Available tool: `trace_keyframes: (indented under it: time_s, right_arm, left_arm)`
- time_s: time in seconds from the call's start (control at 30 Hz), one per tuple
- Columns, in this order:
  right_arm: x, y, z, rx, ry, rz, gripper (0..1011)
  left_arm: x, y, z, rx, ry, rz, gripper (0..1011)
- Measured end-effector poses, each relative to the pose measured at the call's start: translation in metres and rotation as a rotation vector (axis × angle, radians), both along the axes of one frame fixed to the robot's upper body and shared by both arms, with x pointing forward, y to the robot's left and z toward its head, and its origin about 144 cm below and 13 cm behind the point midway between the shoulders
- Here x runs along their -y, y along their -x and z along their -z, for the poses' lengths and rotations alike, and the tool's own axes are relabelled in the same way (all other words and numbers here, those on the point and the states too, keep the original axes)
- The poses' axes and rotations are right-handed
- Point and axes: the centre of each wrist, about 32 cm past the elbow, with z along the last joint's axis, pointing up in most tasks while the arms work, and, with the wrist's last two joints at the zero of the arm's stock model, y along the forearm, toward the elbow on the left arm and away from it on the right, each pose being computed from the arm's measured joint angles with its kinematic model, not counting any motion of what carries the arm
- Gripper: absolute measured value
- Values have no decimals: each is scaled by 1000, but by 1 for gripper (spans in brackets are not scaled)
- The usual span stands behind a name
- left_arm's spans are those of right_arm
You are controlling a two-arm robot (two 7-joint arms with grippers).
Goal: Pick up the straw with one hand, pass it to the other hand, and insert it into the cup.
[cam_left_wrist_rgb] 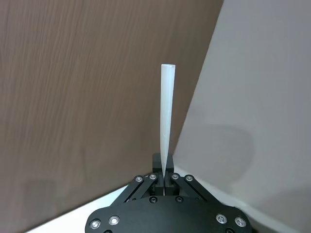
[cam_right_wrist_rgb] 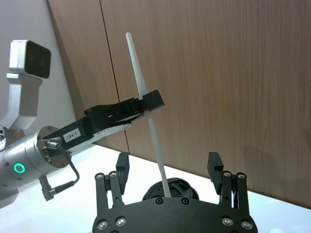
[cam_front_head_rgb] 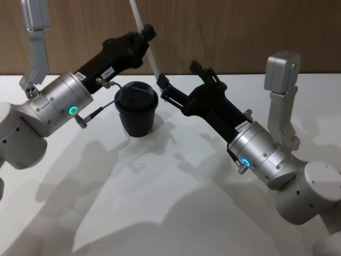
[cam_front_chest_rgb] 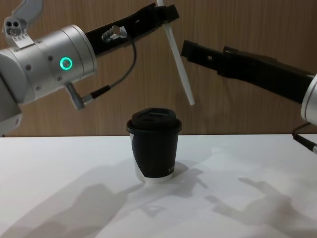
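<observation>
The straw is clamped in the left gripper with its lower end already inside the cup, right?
No: the left gripper clamps the straw, but its lower end hangs in air clear of the cup, not inside, as the chest view shows.

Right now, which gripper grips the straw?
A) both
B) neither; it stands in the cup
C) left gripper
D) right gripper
C: the left gripper is shut on the straw above the cup; the right gripper is open near its lower end.
</observation>
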Motion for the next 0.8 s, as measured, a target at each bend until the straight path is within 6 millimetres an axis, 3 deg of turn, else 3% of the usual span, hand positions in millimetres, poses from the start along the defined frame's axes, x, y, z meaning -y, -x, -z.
trace_keyframes:
  time_s: [0.8]
  right_arm:
    - [0,0,0,0,0,0,1001]
  left_arm:
    - [-16,24,-10,210,-258,-191,7]
